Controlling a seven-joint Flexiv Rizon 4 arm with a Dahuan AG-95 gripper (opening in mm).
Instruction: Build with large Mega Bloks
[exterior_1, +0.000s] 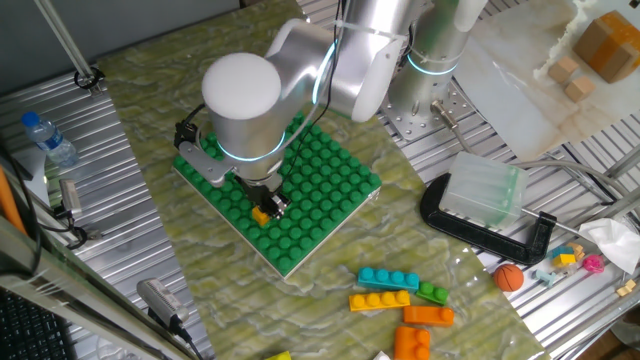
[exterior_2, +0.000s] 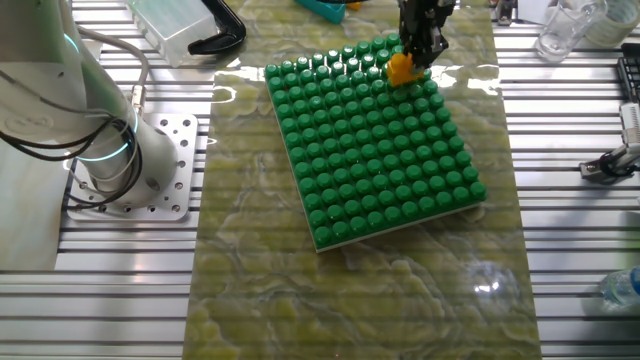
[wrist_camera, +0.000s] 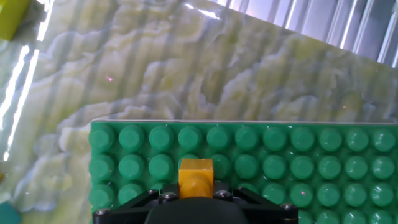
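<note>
The pincer (exterior_1: 268, 205) was pinching a small yellow brick (wrist_camera: 196, 175), which it held above the studs of the green baseplate (exterior_2: 375, 150) near one of its edges, a few rows in. Well apart from the pincer, on the marbled desk (exterior_1: 330, 262) beyond that edge, lay loose bricks: a cyan one (exterior_1: 388, 279), a yellow one (exterior_1: 379, 300), a green one (exterior_1: 433, 293) and two orange ones (exterior_1: 427, 315).
</note>
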